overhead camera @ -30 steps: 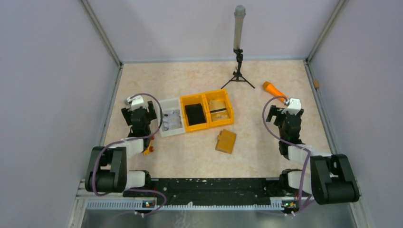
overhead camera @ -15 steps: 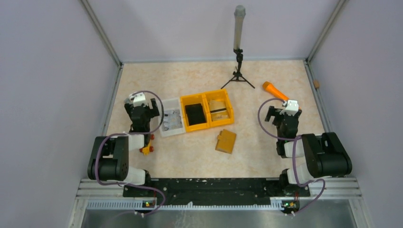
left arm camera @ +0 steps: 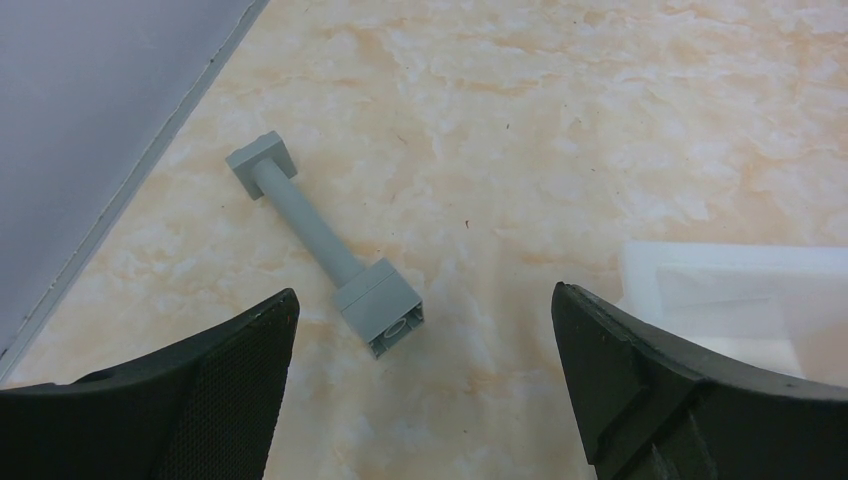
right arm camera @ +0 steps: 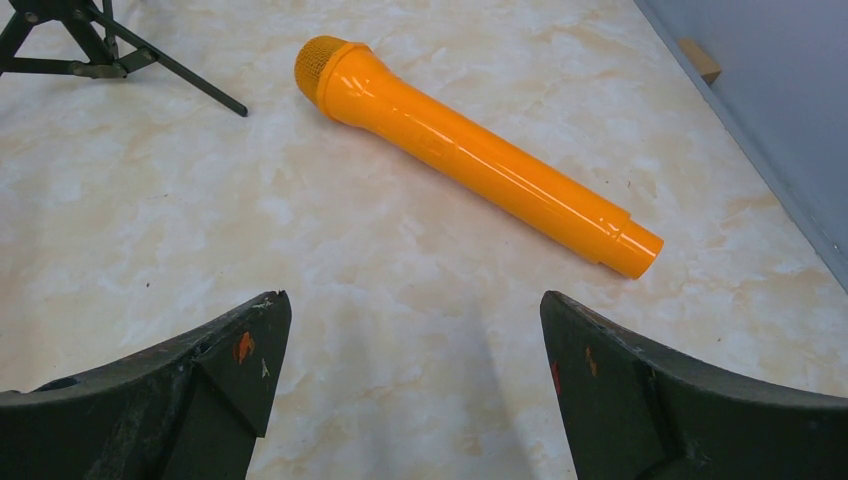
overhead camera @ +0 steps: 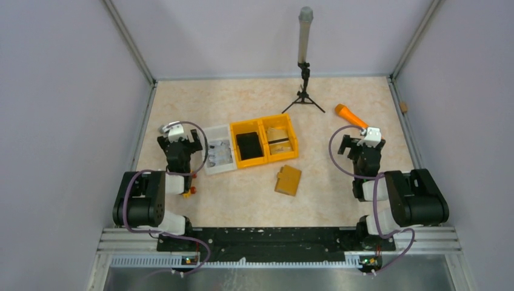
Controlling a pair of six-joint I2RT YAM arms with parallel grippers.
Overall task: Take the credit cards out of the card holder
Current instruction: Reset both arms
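At the left of the overhead view, the left gripper point(left arm camera: 422, 300) hangs low over the surface point(overhead camera: 242, 200). Its fingers point(left arm camera: 230, 380) are spread wide with nothing between them. Its wrist view shows only a grey rod with block ends point(left arm camera: 325, 245) and the corner of a white bin point(left arm camera: 740, 290). Right of that bin sit two joined orange bins point(overhead camera: 265, 141).

Just below them, near the frame's centre, the card holder point(overhead camera: 288, 180) lies flat on the surface, well apart from both arms. It looks soft and light, so it will likely slide or fold when a card is tugged. One gripper should pin its plain right half while the other opens it at the small tab on its left to reach the cards. The credit cards are too small to make out here; they are presumably thin, stiff and slippery.

At the right, the right gripper point(right arm camera: 415, 300) is likewise wide and empty, facing an orange toy microphone point(right arm camera: 470, 150).
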